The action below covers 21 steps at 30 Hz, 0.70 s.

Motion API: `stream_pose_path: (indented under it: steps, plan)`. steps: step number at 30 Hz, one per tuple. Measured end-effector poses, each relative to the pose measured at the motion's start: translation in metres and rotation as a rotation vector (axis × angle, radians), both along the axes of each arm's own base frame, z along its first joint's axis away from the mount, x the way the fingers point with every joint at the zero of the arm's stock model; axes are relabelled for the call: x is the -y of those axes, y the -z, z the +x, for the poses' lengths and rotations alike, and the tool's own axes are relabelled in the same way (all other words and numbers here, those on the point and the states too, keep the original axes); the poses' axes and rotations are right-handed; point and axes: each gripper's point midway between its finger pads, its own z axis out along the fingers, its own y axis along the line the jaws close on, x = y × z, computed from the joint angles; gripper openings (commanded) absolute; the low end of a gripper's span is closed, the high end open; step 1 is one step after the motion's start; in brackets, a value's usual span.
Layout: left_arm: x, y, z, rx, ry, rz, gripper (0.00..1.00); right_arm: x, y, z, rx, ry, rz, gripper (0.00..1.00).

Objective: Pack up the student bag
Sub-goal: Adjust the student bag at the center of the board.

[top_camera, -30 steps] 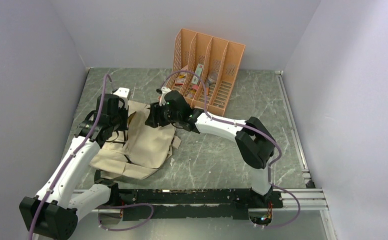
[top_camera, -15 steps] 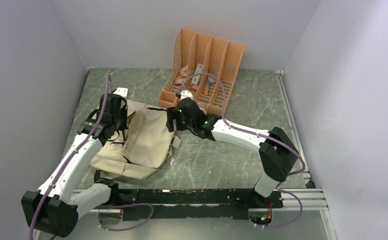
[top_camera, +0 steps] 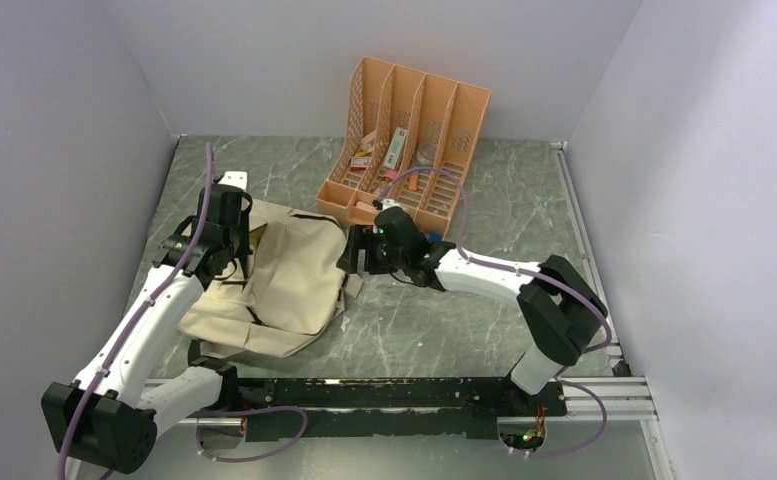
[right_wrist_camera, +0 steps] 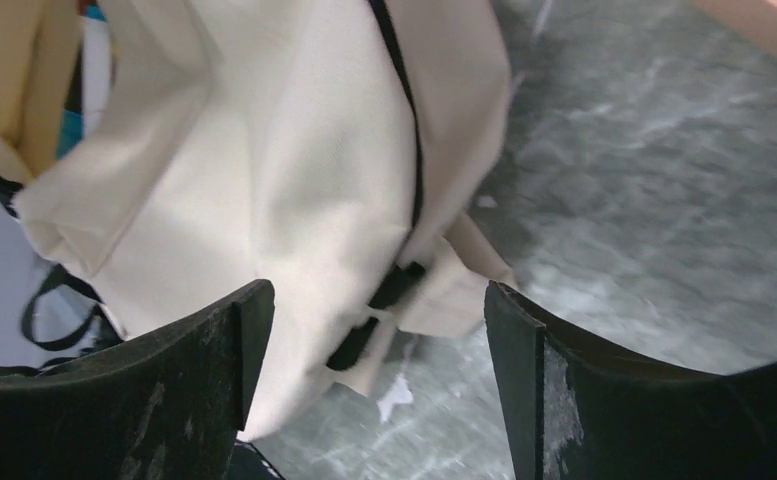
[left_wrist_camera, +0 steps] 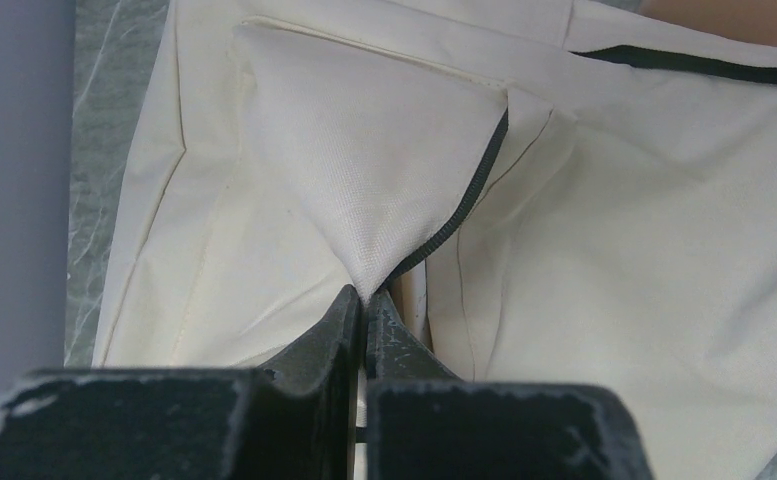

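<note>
Student bag (top_camera: 284,285) is lying crumpled on the marble table (top_camera: 524,200), left of centre in the overhead view, with its pale fabric spreading toward the lower left. The left gripper (top_camera: 242,238) is reaching down onto the bag's upper left edge. The right gripper (top_camera: 352,258) is hovering just beside the bag's right edge, near the middle of the frame. An orange file organizer (top_camera: 469,110) is standing at the upper centre, against the back wall, with small items sitting in its slots.

From the left wrist, the bag (left_wrist_camera: 614,200) is filling most of the frame. The left gripper (left_wrist_camera: 364,300), at the bottom centre, is pinching a peak of cream fabric, its jaws pressing together on the cloth right where a dark zipper (left_wrist_camera: 464,205) is running up and to the right. A strip of table (left_wrist_camera: 114,60) is showing along the left.

From the right wrist, the bag (right_wrist_camera: 264,150) is occupying the upper left, and the table (right_wrist_camera: 644,180) is taking up the right side. The right gripper (right_wrist_camera: 376,300) is holding its jaws wide apart, with its fingers (right_wrist_camera: 214,370) gripping nothing. A black strap (right_wrist_camera: 404,100) is running down the fabric to a black buckle (right_wrist_camera: 379,300), which is lying in line with the gap; whether the fingers are touching the cloth I cannot tell.
</note>
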Motion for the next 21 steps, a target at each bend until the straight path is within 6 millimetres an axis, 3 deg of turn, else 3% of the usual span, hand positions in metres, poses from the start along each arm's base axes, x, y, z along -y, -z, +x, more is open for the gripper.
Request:
stream_pose_path:
  steps: [3,7,12,17,21]
  plan:
    - [0.000,0.000,0.000,-0.002,-0.002,-0.001,0.05,-0.015,0.004,0.003,-0.035,-0.018,0.077,0.80]
    - [0.000,0.001,-0.001,-0.005,-0.003,0.000,0.05,-0.029,0.031,0.000,-0.115,-0.055,0.104,0.74]
    - [-0.002,-0.001,-0.001,-0.002,-0.010,0.007,0.05,-0.047,0.043,0.007,-0.159,-0.104,0.125,0.40]
    - [-0.006,-0.003,-0.001,0.001,-0.025,0.021,0.05,-0.056,0.026,0.008,-0.135,-0.159,0.156,0.03]
    - [-0.011,-0.013,-0.001,0.011,-0.048,0.036,0.05,-0.072,-0.016,0.013,-0.075,-0.229,0.216,0.00]
